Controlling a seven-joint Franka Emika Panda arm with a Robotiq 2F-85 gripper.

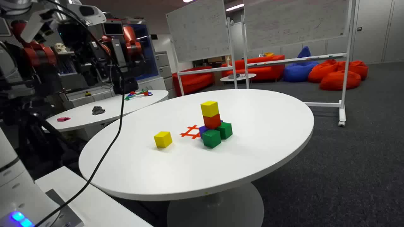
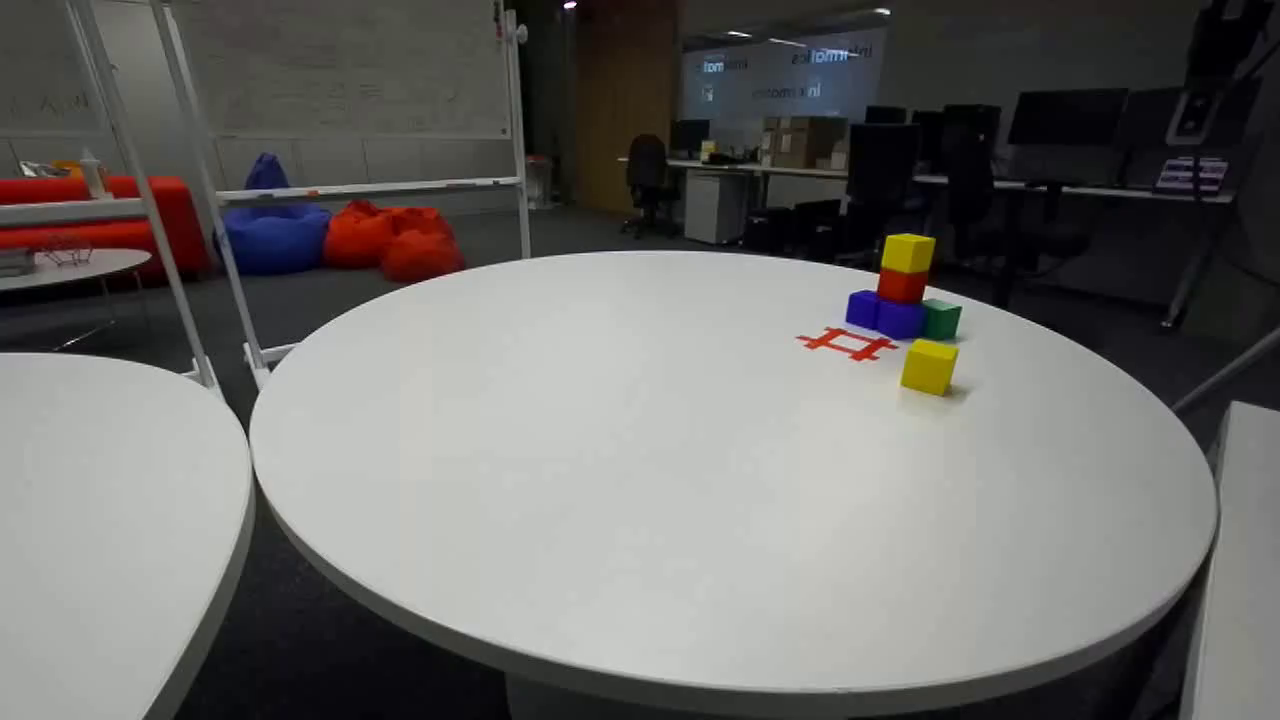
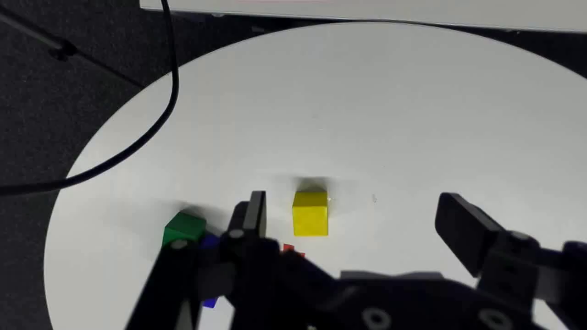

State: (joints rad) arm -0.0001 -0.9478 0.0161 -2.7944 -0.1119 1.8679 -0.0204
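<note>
Wrist view: your black two-fingered gripper (image 3: 352,201) has its jaws spread wide, well above the smooth white round table (image 3: 380,114). In line with the gap between them, nearer the picture's left finger, you have a plain yellow cube (image 3: 310,221) on the tabletop, apart from both fingers. A flat red hash-shaped marking (image 3: 288,247) peeks from behind that same finger. Past its outer side stands a green cube (image 3: 185,227); in both exterior views a red cube (image 1: 212,121) rests above the clustered bottom cubes (image 2: 901,321), a second yellow cube (image 1: 210,109) on top.
</note>
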